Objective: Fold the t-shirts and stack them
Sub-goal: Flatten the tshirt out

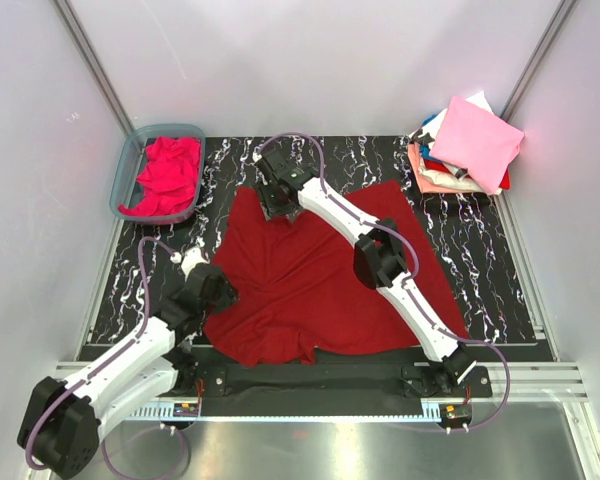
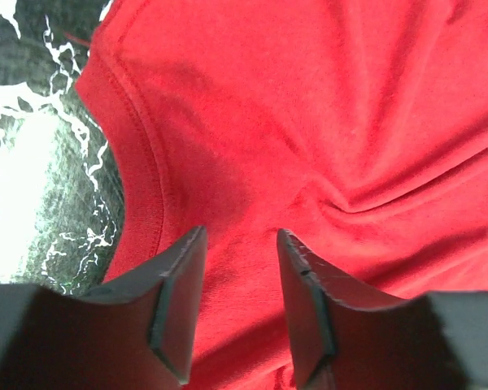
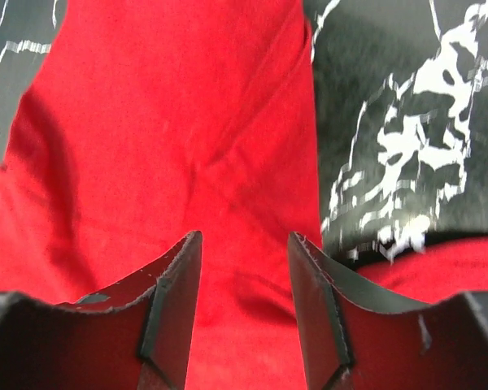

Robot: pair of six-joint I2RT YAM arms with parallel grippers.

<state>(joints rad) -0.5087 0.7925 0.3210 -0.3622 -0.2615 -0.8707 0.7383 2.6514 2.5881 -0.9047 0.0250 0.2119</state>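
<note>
Two arms: low on red shirt (image 1: 310,290).
Left fingers (image 2: 240,236): half apart over cloth, grip unclear.
Right fingers (image 3: 244,237): same.
Hidden: tips, overhead view.

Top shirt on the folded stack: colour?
The top shirt is pale pink; best seen in the top external view.

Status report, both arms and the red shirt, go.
Left gripper, right gripper: fingers apart, down on cloth, grip unconfirmed. Crimson shirt spread out, unfolded. Folded stack and tub stand apart from it.
</note>
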